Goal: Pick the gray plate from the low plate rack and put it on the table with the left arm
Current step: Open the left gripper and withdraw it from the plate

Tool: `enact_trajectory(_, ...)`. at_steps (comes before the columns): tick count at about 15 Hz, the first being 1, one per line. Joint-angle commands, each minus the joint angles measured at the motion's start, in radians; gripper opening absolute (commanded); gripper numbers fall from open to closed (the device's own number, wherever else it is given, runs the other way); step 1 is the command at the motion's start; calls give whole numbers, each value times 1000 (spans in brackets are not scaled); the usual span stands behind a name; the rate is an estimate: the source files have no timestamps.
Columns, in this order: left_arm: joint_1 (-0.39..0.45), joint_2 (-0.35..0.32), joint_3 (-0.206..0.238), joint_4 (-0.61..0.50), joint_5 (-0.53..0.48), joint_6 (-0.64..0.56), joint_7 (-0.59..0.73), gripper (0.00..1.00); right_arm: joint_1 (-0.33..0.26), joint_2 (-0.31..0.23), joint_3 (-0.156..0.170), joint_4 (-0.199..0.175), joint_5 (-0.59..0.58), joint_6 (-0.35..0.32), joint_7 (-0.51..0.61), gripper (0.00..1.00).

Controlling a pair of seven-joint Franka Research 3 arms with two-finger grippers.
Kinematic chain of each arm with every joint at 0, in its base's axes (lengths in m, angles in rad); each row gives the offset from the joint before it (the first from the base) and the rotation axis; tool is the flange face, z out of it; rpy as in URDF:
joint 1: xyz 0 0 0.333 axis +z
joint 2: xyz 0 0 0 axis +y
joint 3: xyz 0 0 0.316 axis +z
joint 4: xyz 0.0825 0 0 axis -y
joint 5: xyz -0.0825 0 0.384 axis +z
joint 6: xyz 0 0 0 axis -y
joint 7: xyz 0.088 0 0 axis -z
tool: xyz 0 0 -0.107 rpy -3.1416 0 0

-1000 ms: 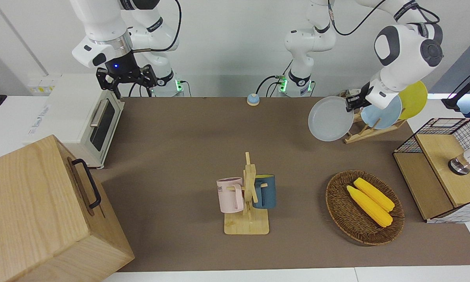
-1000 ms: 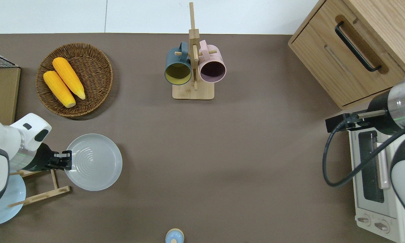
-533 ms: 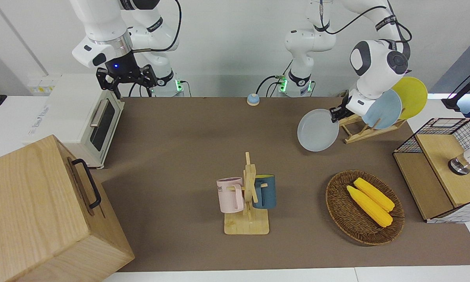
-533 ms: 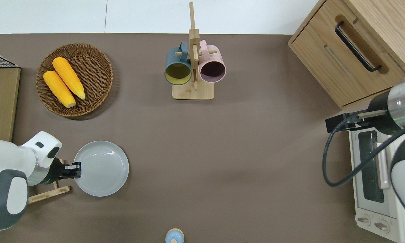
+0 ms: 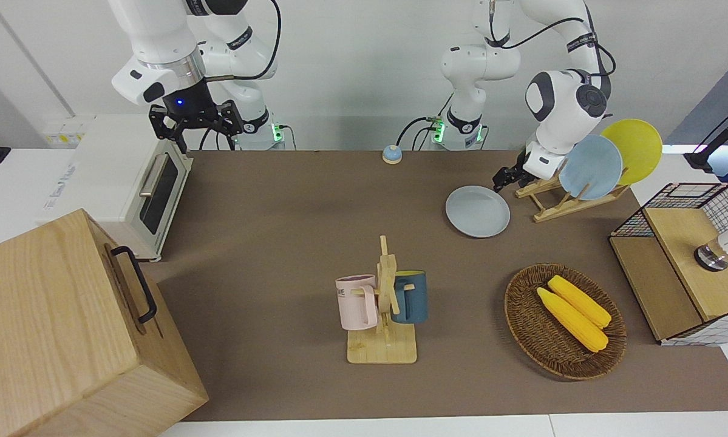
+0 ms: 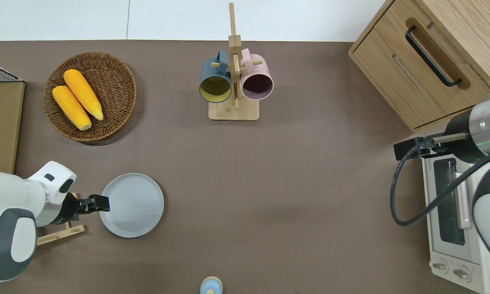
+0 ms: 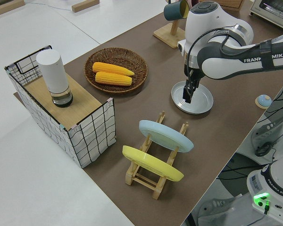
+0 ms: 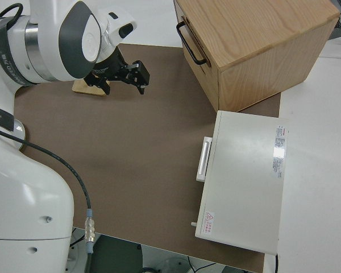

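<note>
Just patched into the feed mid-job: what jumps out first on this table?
The gray plate lies flat on the table, with the left gripper at its rim toward the low plate rack. That rack holds a light blue plate and a yellow plate. Farther from the robots sits a wicker basket with two corn cobs; the right arm is parked.
</note>
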Motion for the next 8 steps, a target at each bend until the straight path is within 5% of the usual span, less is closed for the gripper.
enact_trajectory(1,3,-10,27,119,54,-84,-12,989,-20,-3,17,9,-1,-13,12,983)
enact_trajectory(8,-2,65,52,472,131,-435,1,991,-20,-3,17,9,-1,-14,12,983)
